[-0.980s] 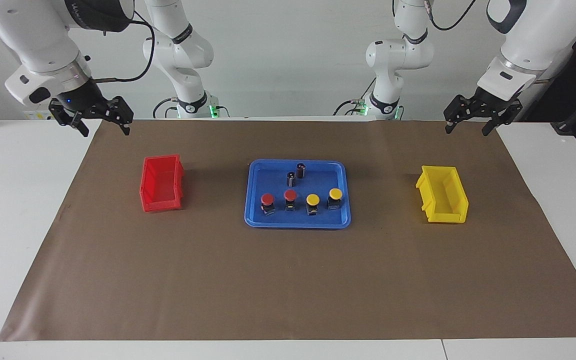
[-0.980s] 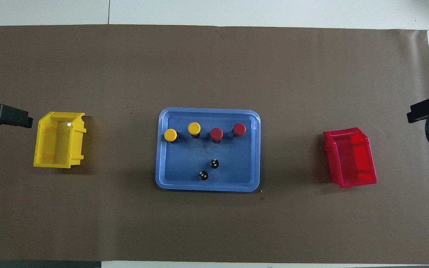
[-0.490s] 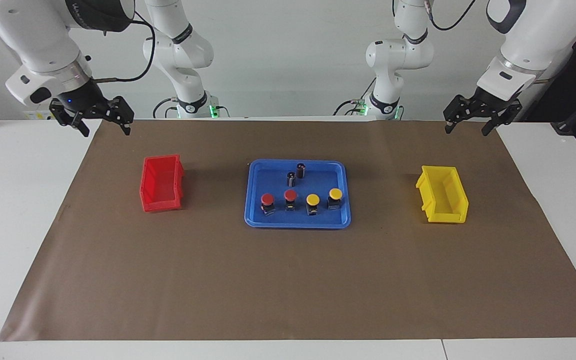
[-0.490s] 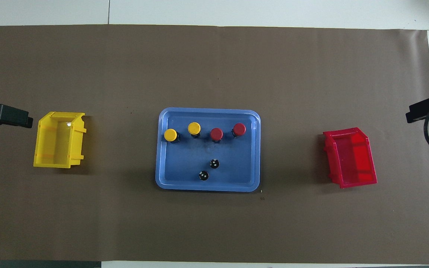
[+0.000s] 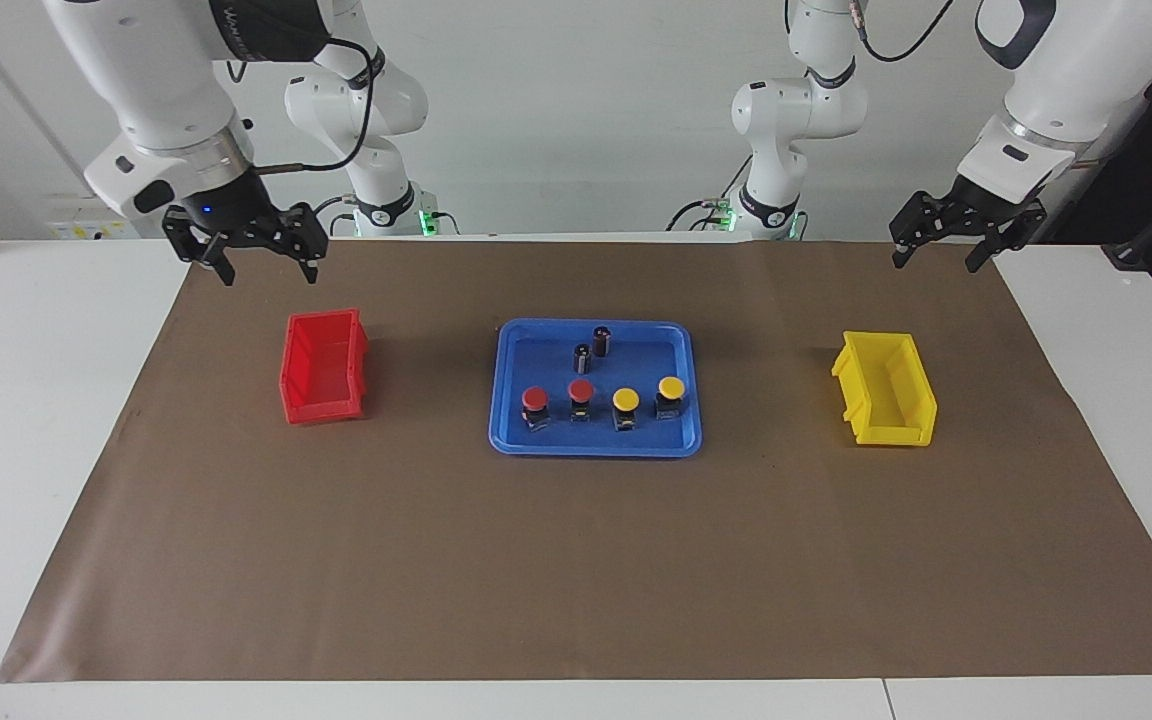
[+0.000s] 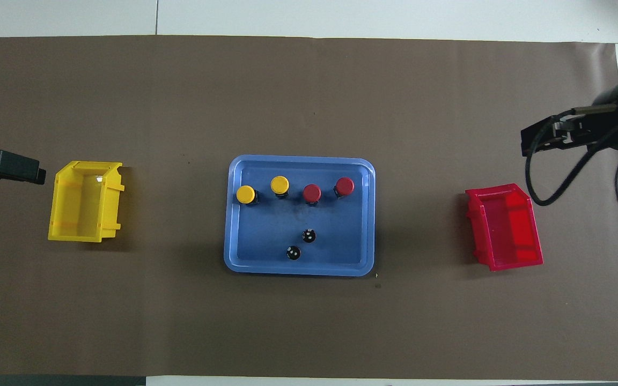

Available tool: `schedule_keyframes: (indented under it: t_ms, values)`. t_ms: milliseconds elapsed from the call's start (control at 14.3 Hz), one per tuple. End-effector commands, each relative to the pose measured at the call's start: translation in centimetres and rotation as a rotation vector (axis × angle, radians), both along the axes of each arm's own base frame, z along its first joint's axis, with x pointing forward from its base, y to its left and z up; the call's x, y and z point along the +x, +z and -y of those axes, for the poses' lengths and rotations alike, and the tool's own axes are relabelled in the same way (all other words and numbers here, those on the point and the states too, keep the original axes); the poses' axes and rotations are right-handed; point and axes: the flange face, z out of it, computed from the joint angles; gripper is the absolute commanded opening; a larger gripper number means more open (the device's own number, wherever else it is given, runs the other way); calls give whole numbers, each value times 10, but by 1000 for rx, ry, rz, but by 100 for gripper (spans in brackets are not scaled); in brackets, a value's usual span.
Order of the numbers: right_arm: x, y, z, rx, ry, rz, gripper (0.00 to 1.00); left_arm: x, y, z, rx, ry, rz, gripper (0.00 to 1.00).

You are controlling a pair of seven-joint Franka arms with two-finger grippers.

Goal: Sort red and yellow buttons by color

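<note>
Two red buttons (image 5: 534,400) (image 5: 581,391) and two yellow buttons (image 5: 626,400) (image 5: 671,388) stand in a row in a blue tray (image 5: 596,448). In the overhead view the reds (image 6: 311,192) (image 6: 344,186) and yellows (image 6: 245,194) (image 6: 279,185) also show. My right gripper (image 5: 270,277) is open and empty, up over the brown mat beside the red bin (image 5: 324,365). My left gripper (image 5: 933,264) is open and empty, waiting over the mat's edge beside the yellow bin (image 5: 886,390).
Two small dark cylinders (image 5: 602,340) (image 5: 583,356) stand in the tray, nearer to the robots than the buttons. The red bin (image 6: 505,228) is at the right arm's end, the yellow bin (image 6: 83,201) at the left arm's end. A brown mat (image 5: 576,580) covers the table.
My right gripper has moved in from the table's end toward the middle and now hangs over the mat by the red bin. The left arm and all objects are unmoved.
</note>
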Motion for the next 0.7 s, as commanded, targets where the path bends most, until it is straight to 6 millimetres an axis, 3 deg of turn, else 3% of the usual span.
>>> schedule_keyframes:
  t_ms: [0, 70, 210, 490, 630]
  values:
    - [36, -25, -86, 42, -85, 28, 100, -1, -3, -2, -17, 2, -7, 100]
    - [39, -30, -111, 72, -112, 69, 100, -1, -4, -2, -15, 4, -10, 100]
    - [35, -84, -168, 87, -127, 83, 100, -7, -11, -4, -14, 10, -20, 100]
    - [-1, -179, -204, 128, -102, 163, 100, -10, -16, -5, -13, 11, -24, 100]
    - [-7, -201, -208, 104, -58, 165, 100, -9, -19, -5, -14, 8, -19, 100]
